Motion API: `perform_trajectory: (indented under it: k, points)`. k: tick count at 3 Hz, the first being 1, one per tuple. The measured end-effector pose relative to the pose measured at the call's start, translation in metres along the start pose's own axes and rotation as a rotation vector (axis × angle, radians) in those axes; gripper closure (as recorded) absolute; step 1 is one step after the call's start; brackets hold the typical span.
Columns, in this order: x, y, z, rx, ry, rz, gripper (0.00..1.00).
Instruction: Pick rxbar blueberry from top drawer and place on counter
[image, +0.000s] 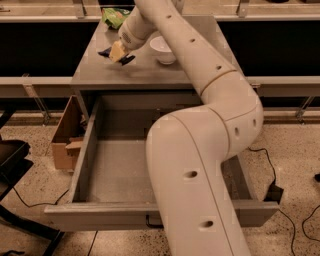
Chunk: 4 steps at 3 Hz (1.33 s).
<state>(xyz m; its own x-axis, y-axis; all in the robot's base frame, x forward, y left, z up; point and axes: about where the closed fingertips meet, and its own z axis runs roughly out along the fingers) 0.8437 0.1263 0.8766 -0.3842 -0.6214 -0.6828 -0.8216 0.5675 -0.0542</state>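
Note:
My gripper (117, 51) is over the left part of the grey counter (145, 72), low above its surface. It is shut on the rxbar blueberry (127, 60), whose dark ends stick out on both sides of the tan fingers. The top drawer (115, 172) is pulled wide open below the counter. The part of its grey floor that shows holds nothing. Its black pull handle (153, 223) shows on the front panel. My white arm crosses the drawer and hides its middle and right side.
A white bowl (164, 49) stands on the counter right of the gripper. A green snack bag (115, 16) lies at the counter's back left. A cardboard box (65, 142) sits on the floor left of the drawer. A black stand (10, 165) and cables lie on the floor.

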Motion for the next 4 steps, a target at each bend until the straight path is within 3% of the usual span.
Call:
perform_trajectory:
  k: [1,2,4]
  points:
    - [0.0014,0.0020,0.0291,-0.029,-0.016,0.039,1.00]
    - [0.0023,0.0018,0.0313,-0.031,-0.015,0.040,0.82]
    - [0.0023,0.0019,0.0314,-0.031,-0.014,0.040,0.35]
